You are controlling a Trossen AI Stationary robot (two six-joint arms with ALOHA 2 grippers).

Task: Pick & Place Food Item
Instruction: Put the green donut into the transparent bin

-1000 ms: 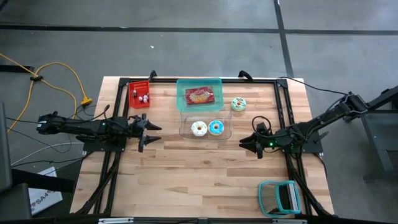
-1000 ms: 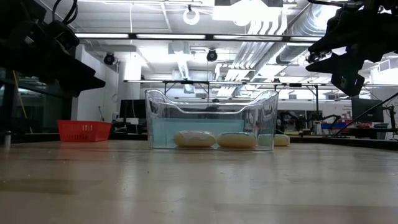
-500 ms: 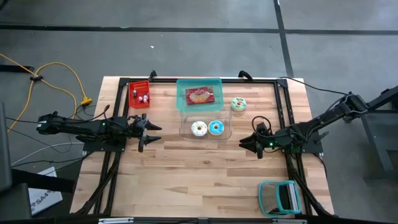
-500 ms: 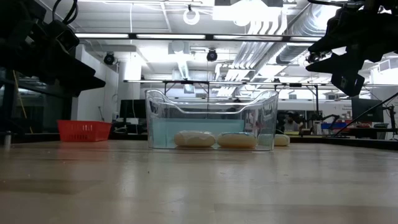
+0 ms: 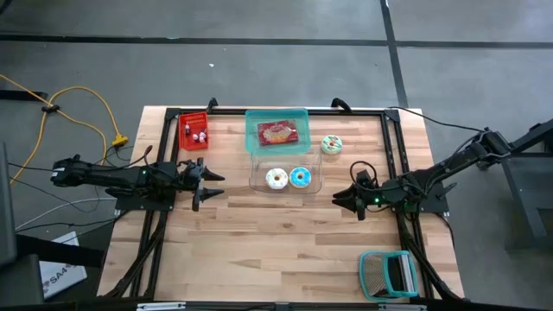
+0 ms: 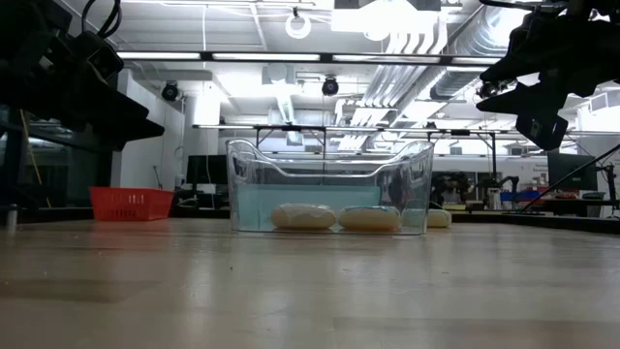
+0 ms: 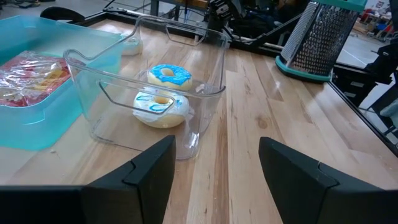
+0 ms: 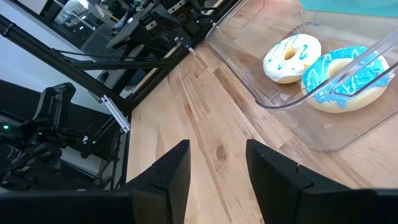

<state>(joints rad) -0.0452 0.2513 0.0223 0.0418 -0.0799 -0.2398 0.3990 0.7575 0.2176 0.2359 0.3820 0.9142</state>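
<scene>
A clear plastic bin (image 5: 286, 173) stands mid-table with two donuts lying on its floor, one white-iced (image 5: 276, 179) (image 7: 160, 107) and one blue-iced (image 5: 300, 177) (image 8: 341, 86). A green-iced donut (image 5: 332, 144) lies on the table right of the bin. Behind the bin a teal tray (image 5: 276, 130) holds a wrapped food packet (image 5: 277, 133). My left gripper (image 5: 207, 184) hovers open left of the bin with nothing between its fingers. My right gripper (image 5: 346, 200) hovers open to the bin's right, also holding nothing.
A red basket (image 5: 194, 131) sits at the far left of the table. A teal-framed grater (image 5: 389, 274) lies near the front right corner. Black frame rails run along the table's left, right and far sides. Bare wood lies in front of the bin.
</scene>
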